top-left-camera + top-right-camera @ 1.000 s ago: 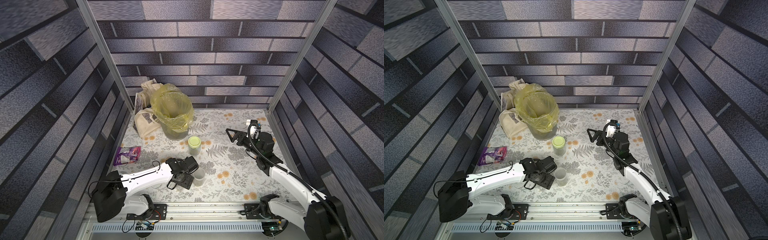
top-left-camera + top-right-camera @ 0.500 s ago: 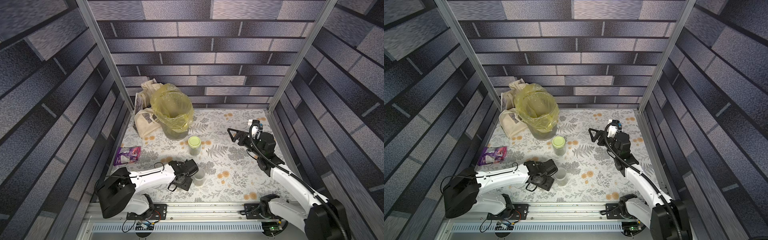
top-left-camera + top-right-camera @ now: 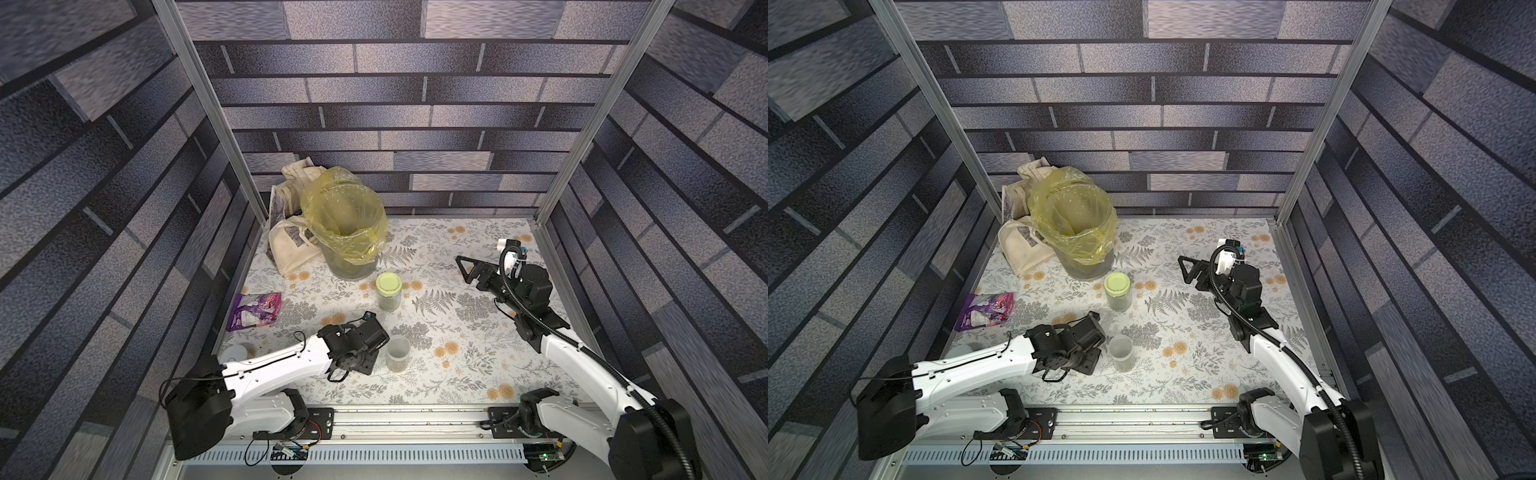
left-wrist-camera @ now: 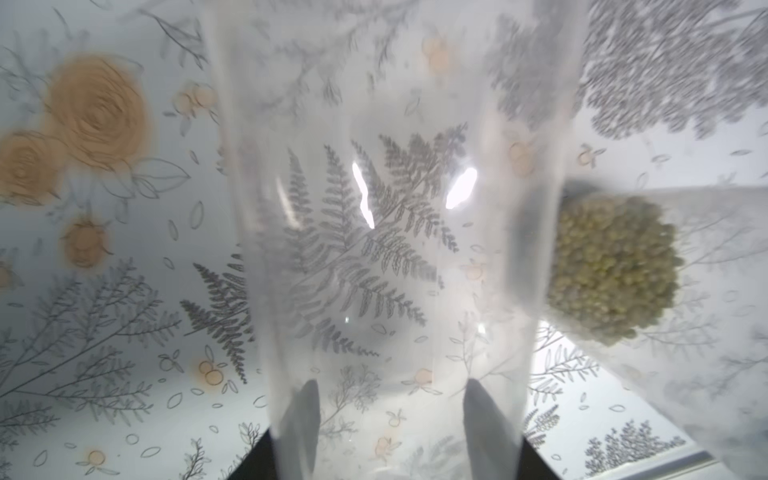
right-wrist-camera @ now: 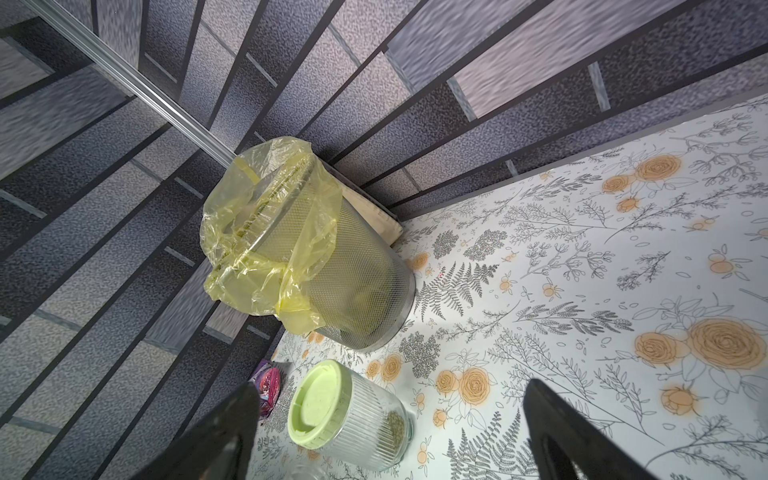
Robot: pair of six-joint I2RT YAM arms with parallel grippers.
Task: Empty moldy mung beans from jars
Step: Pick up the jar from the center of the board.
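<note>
Clear slim jar in left end effector, short bean jar beside; right end effector wide.

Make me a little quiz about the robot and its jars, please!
1. True or false: the lime-green-lidded jar lies on its side.
2. The left gripper clamps a see-through jar. The neighbouring jar holds: A) mung beans B) water C) coins.
3. Fill in: the right gripper is ___.
Key: 1 false, it stands upright; 2 A; 3 open.
</note>
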